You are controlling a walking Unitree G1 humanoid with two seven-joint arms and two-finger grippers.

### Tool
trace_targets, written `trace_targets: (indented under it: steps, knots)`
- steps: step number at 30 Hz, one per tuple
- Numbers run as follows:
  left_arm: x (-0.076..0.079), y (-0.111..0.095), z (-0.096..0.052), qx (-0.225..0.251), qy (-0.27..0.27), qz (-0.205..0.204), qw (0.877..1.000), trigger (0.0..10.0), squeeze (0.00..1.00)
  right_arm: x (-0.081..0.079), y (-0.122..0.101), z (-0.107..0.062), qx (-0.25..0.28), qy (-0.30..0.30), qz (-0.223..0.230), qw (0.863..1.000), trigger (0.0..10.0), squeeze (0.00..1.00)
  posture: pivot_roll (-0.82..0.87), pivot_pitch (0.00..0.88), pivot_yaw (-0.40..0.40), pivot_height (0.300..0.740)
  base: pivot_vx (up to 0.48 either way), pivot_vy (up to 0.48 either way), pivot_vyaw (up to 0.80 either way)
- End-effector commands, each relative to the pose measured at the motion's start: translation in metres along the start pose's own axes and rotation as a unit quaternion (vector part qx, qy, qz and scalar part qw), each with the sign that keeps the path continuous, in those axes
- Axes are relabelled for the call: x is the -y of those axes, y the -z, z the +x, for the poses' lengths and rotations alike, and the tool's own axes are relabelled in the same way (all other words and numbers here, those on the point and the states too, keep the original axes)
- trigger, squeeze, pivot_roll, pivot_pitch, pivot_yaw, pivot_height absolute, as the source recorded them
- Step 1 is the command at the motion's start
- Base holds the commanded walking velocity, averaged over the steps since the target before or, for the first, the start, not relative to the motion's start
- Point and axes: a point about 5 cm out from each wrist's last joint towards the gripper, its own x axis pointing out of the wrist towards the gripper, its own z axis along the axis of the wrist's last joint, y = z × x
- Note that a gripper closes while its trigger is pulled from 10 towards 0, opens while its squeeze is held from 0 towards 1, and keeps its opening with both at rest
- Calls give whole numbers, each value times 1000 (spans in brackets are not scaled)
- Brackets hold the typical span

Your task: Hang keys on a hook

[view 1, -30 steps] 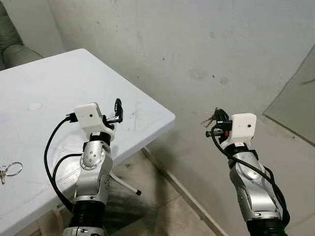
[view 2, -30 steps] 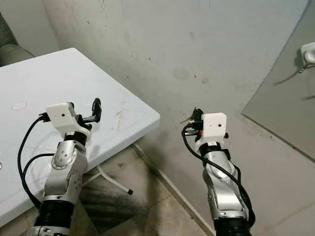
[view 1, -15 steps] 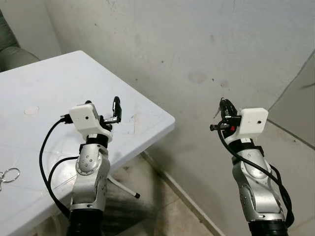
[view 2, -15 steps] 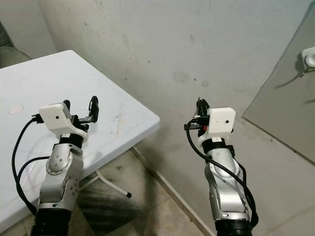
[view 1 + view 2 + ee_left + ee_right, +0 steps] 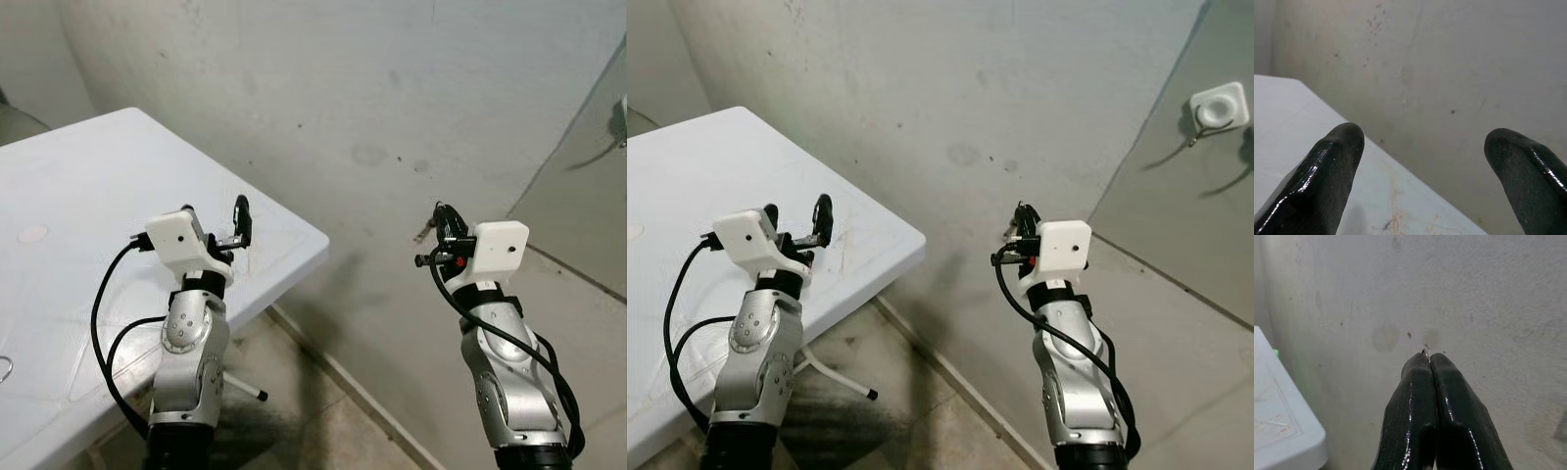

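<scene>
Keys point(image 5: 424, 231) sit pinched in the right gripper point(image 5: 443, 217), a little right of centre in the left eye view, raised in front of a stained grey wall point(image 5: 323, 88). Only a small metal piece shows past the black fingers point(image 5: 1449, 401), which are pressed tight together in the right wrist view, with a thin sliver of metal poking out at their tips. The right arm point(image 5: 505, 382) rises from the lower right of the frame, with a black cable looped along it.

At centre left of the left eye view, the left gripper point(image 5: 235, 223) is held up over the near corner of the white bench point(image 5: 78, 196). Its fingers point(image 5: 1332, 176) stand well apart with nothing between them, as the left wrist view shows plainly, the bench edge and wall visible through the gap.

In the upper right of the right eye view, a white hook point(image 5: 1218, 108) is fixed to a darker grey panel point(image 5: 1176, 215), well apart from the keys. A metal ring point(image 5: 4, 368) lies on the bench at the left edge of the left eye view, cut off by the frame.
</scene>
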Motion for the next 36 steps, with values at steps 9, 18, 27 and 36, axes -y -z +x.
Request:
trace_targets:
  steps: [9, 18, 27, 36]
  knots:
    - [3, -1, -2, -5, 5, 5, 1000, 10000, 0, -2, -6, 0, 10, -6, -2, 1000, 10000, 0, -12, 0, -48, 740, 0, -53, -721]
    - [5, -1, -4, -9, 0, -10, 1000, 10000, 0, -4, -5, -1, 9, -10, -2, 1000, 10000, 0, -8, 0, -49, 740, 0, -213, -719]
    - [7, 0, -6, -12, 2, -3, 1000, 10000, 0, -4, -6, -1, 12, -11, -6, 1000, 10000, 0, -6, 0, -52, 740, 0, 0, -662]
    - [12, 1, -12, -18, 11, -1, 1000, 10000, 0, -5, -10, -7, 28, -23, -7, 999, 10000, 0, -5, 0, -54, 740, 0, 0, 0]
